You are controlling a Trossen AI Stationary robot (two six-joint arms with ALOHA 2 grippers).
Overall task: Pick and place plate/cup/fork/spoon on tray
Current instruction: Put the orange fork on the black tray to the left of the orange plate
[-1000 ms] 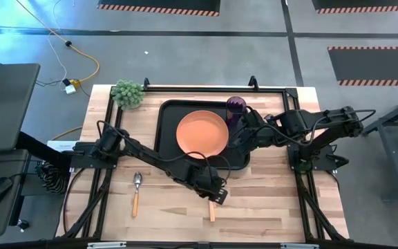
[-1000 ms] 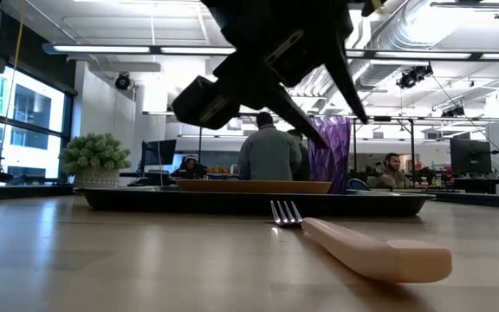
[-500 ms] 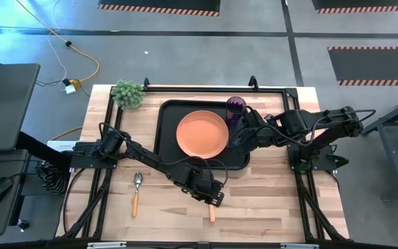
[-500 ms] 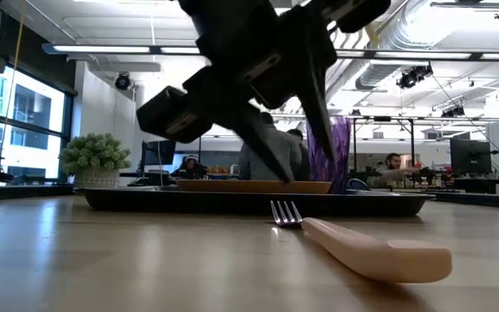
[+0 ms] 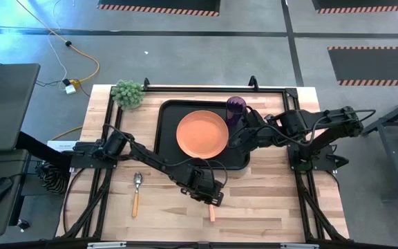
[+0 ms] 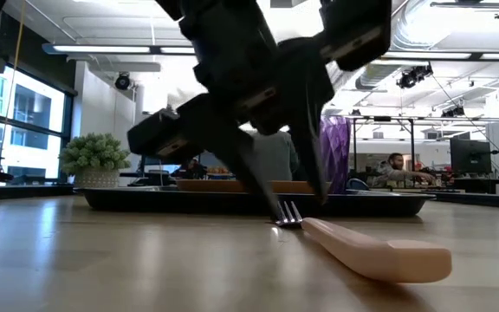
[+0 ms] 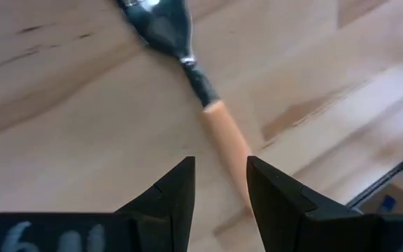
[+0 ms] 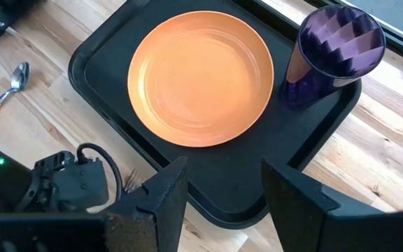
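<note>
Left gripper fingers apart, straddling the fork. Light, stiff, thin, probably slippery at the tines; better grabbed mid-handle.

I see a pale wood-plank counter. Right under my left end effector the fork lies flat on the boards, its handle running out past the open fingers. Off to that end effector's side, well apart, the spoon rests on the wood. Beyond it sits the black tray, directly on the counter. A small green potted plant stands at the far corner.
</note>
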